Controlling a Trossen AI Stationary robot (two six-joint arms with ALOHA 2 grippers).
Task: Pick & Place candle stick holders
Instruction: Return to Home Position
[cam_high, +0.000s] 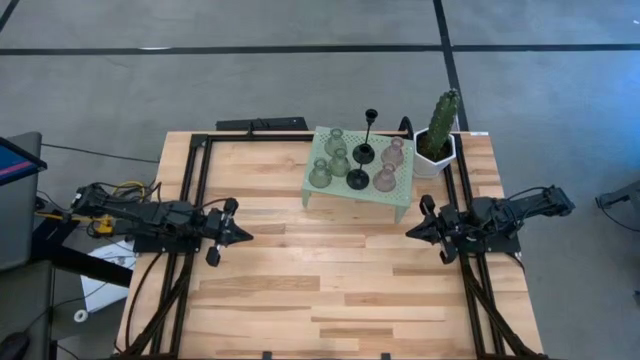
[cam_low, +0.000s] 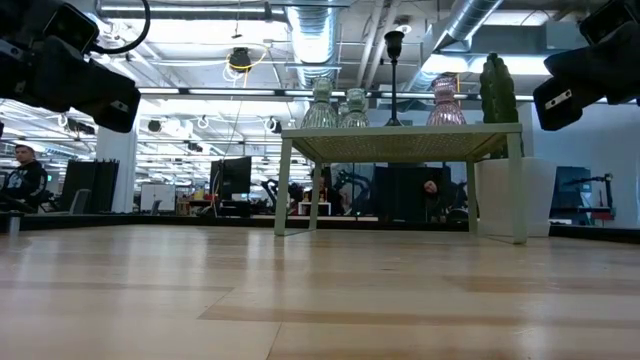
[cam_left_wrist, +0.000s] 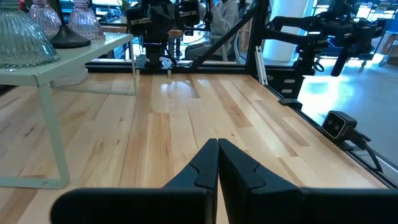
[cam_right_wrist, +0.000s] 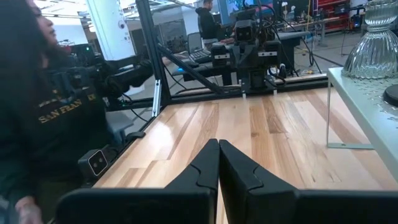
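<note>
Fingers together, nothing held: left gripper (cam_high: 243, 237) at left of wooden table (cam_high: 300, 300), right gripper (cam_high: 411, 231) opposite. Green, pink and black candle stick holders (cam_high: 338, 160) stand on mint-green mesh stand (cam_high: 398, 192).

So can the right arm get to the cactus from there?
Probably yes. The cactus stands beside the stand, not behind it, and only bare table lies between it and the right gripper.

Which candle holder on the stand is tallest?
The black candle holder with a thin stem on a round base; the green and pink ones are squat, bell-shaped.
</note>
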